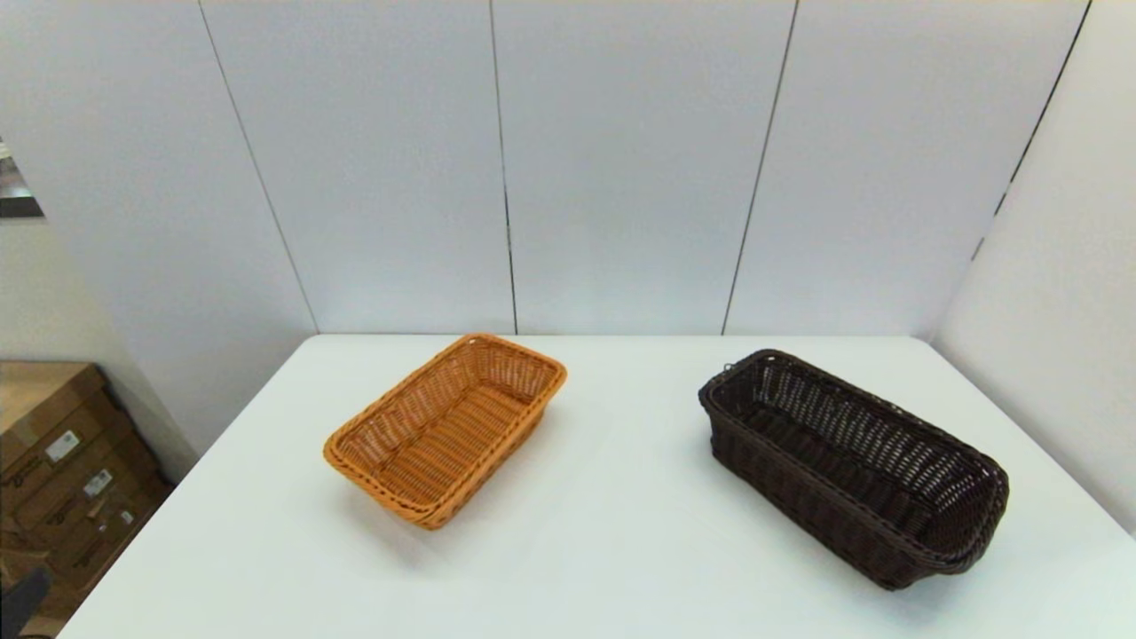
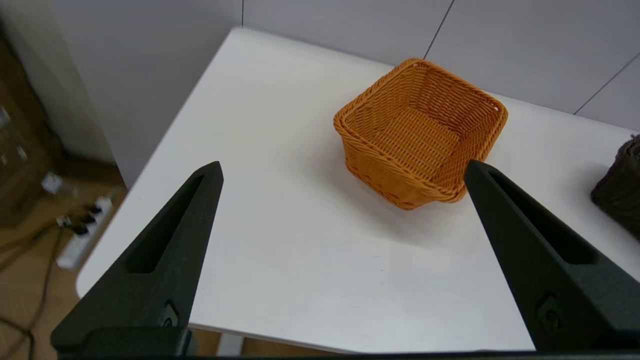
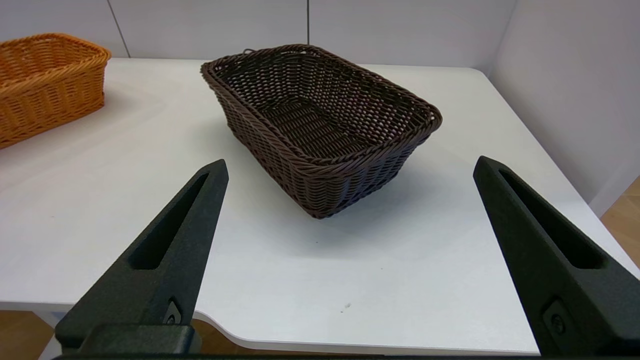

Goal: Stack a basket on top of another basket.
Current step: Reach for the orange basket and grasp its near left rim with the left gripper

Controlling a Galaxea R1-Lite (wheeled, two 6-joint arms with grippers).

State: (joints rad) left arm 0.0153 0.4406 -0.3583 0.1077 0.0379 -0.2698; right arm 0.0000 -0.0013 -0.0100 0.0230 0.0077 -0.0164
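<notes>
Grey panel walls point(image 1: 621, 160) stand behind the white table point(image 1: 603, 532). On it the orange basket point(image 1: 446, 428) lies upright; the dark brown basket point(image 1: 852, 466) stands well apart from it, on its right, also upright. The left gripper point(image 2: 342, 172) hangs before the orange basket with fingers wide apart. The right gripper point(image 3: 350, 167) hangs before the dark basket, also spread, holding nothing.

- White desk point(image 1: 603, 568), smooth top, rounded corners.
- Pale panelled wall point(image 1: 621, 160) behind, thin dark seams running down it.
- Stacked cardboard boxes point(image 1: 62, 470) on the floor off the desk's left side, labels showing.
- White power strip point(image 2: 80, 240) down on the wooden floor point(image 2: 30, 280), cables trailing away.
</notes>
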